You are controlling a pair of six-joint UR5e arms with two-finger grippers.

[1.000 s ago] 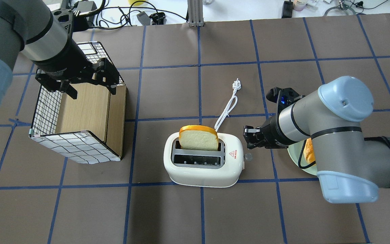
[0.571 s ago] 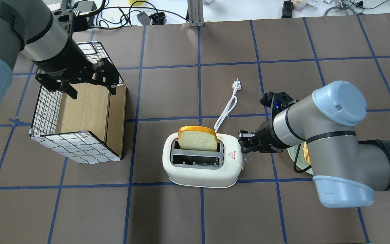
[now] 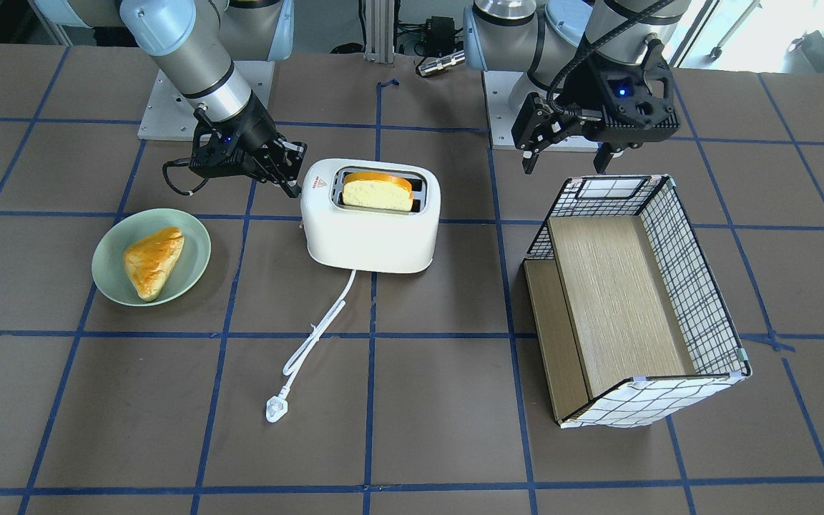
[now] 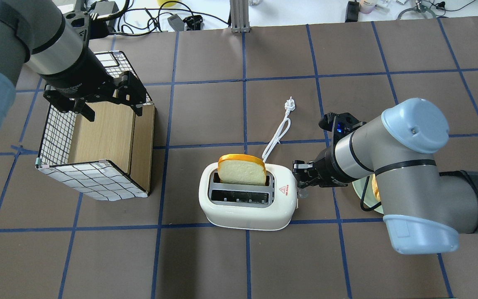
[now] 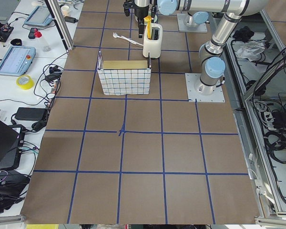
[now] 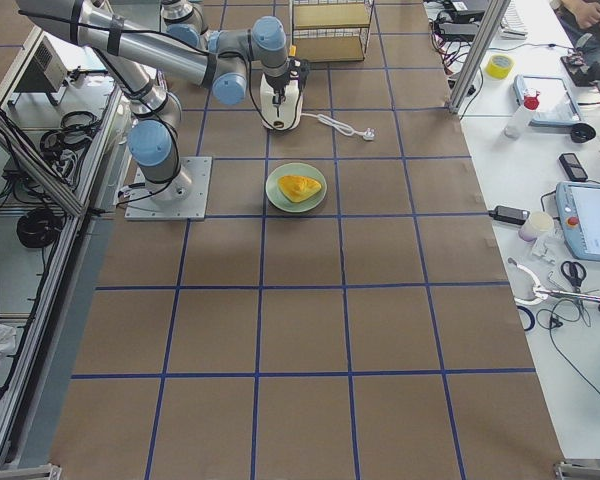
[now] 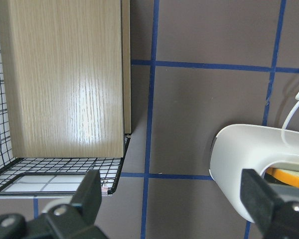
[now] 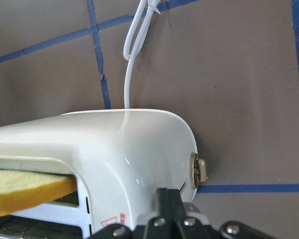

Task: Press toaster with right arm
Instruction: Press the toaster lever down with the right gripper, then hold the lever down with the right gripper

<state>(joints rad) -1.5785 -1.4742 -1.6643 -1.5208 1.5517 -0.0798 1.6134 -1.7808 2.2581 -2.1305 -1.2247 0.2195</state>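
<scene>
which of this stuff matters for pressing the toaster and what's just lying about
For the job: toaster, its side lever, right hand shut at the lever end, bread slice standing in one slot.

Lying about: wire basket, green plate with a pastry, left hand open near the basket.

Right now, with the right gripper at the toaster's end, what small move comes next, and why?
Probably ease the right gripper straight down onto the lever: its shut fingers sit just above it, and the bread slice rides high in the toaster.
</scene>
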